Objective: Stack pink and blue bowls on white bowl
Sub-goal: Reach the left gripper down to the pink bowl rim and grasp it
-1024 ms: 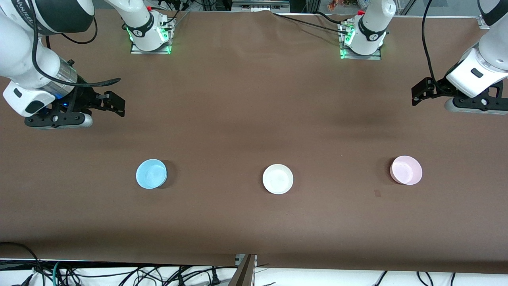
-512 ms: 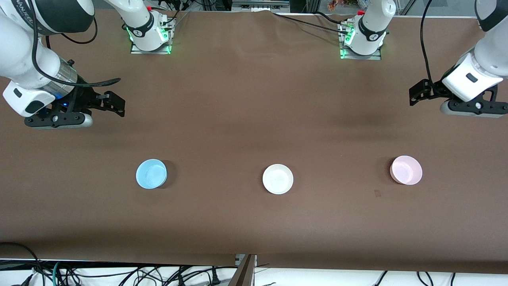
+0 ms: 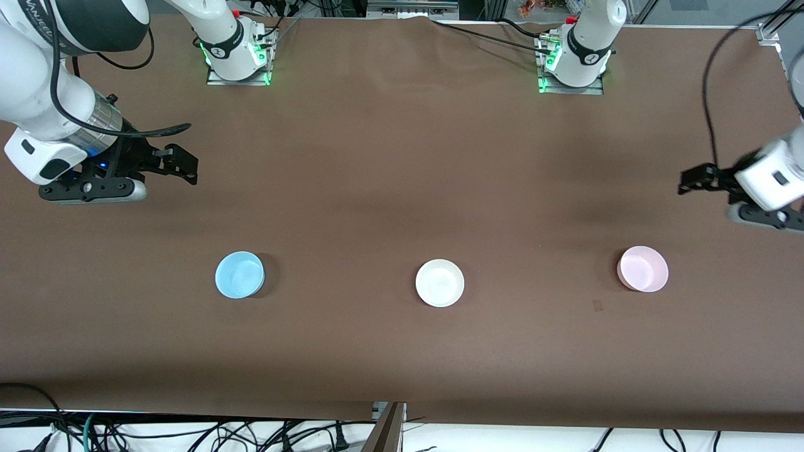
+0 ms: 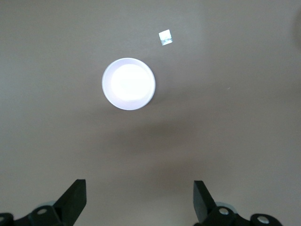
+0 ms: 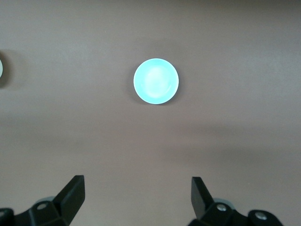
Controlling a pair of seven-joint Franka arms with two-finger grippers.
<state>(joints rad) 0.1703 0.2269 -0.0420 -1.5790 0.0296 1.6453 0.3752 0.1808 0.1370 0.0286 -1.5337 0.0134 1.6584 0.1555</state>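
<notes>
So you've got the big brown cloth-covered table [image 3: 402,188] with both white Franka arms up high at its ends and three small round plastic bowls in a row across the middle, all about equally near the front camera and well apart. The right gripper [image 3: 179,164] hangs over bare cloth at the right arm's end, jaws spread wide and holding nothing; it looks like it's just waiting. The left gripper [image 3: 697,179] is over the cloth at the left arm's end, blurred in the front view, also spread wide and empty. The light sky blue plastic bowl [image 3: 239,274] sits toward the right arm's end, the plain white plastic bowl [image 3: 440,282] in the middle, and the pale pink plastic bowl [image 3: 642,269] toward the left arm's end. Nothing's stacked yet. What matters for you: the pink one lies nearer the front camera than the left gripper, so I'd say that arm takes it first. There's a tiny pale scrap [image 4: 165,36] near it too.
</notes>
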